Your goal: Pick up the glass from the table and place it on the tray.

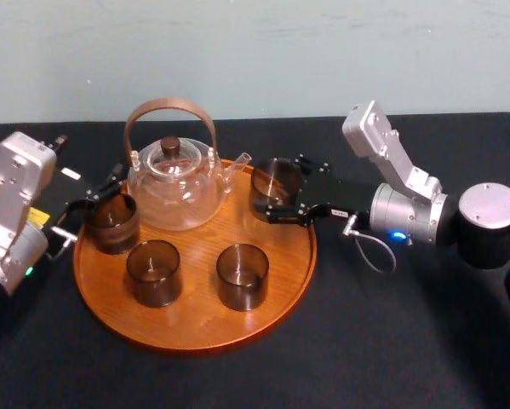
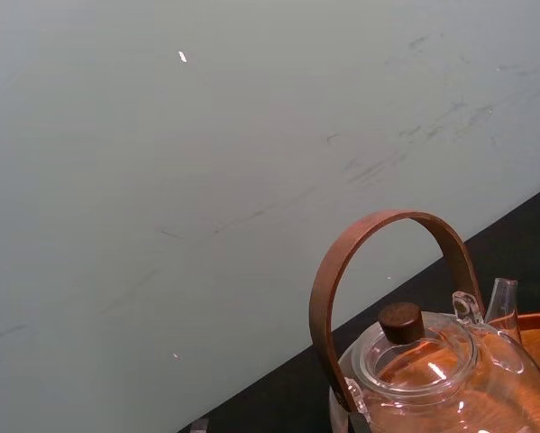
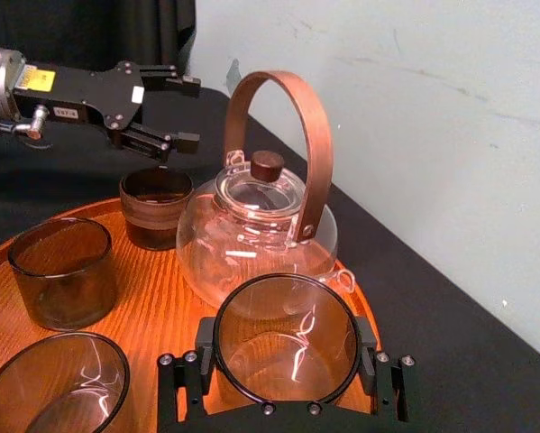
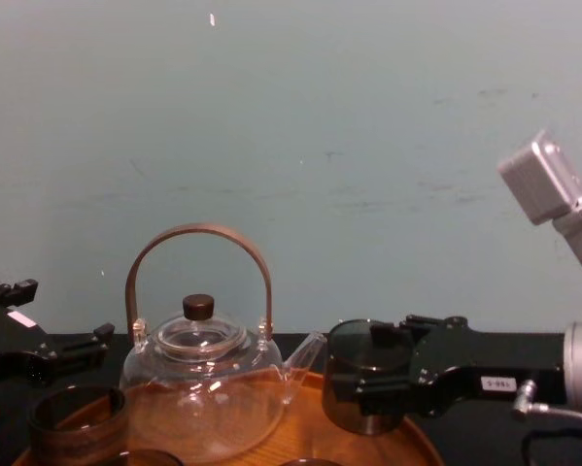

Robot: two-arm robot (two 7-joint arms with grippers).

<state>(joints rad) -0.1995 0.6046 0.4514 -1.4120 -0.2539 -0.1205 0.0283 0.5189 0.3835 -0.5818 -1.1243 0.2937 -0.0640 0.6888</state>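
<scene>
One smoked glass [image 4: 354,388], clamped between the right gripper's [image 1: 278,189] fingers, should settle level onto the tray [image 1: 195,328], clear of the teapot [image 1: 174,183] spout; the left gripper [image 3: 187,110] idles, fingers apart.

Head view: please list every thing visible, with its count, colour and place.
table: one, black, under everything
wall: one, pale green, behind the table
tray: one, orange-brown wood, on the table
teapot: one, clear glass with brown handle, far side of the tray
free glasses: three, smoky brown, standing on the tray
held glass: one, smoky brown, over the tray's far right part
left gripper: one, black, open, near the tray's far left glass
right gripper: one, black, shut on the held glass
</scene>
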